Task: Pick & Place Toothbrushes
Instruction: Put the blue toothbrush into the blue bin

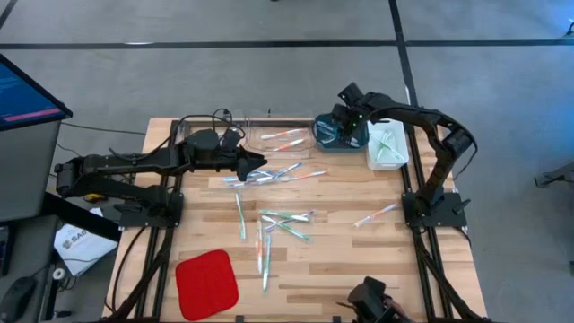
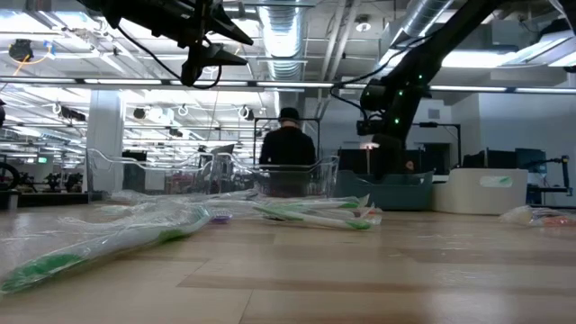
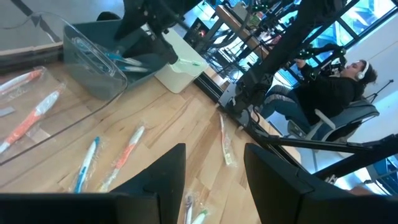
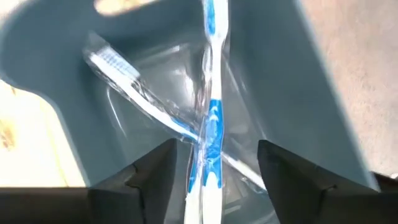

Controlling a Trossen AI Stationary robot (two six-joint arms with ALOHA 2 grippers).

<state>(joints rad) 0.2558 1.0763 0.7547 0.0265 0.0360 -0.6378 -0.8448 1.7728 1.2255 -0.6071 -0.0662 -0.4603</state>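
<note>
A: Toothbrushes (image 1: 285,220) lie scattered mid-bench; at least three blue ones (image 4: 210,124) rest inside the blue bin (image 1: 334,135), between the clear bin (image 1: 278,139) and the white bin (image 1: 387,146).

B: Tools?

A: Right tool (image 4: 211,165) over the blue bin, fingers apart, holding nothing. Left tool (image 1: 258,162) beside the clear bin, fingers apart, empty.

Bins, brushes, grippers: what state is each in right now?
Blue bin: holds blue brushes.
White bin: holds green brushes.
Clear bin: holds orange brushes.
Loose brushes: lying on table.
Right gripper: open, over blue bin.
Left gripper: open, empty.
</note>
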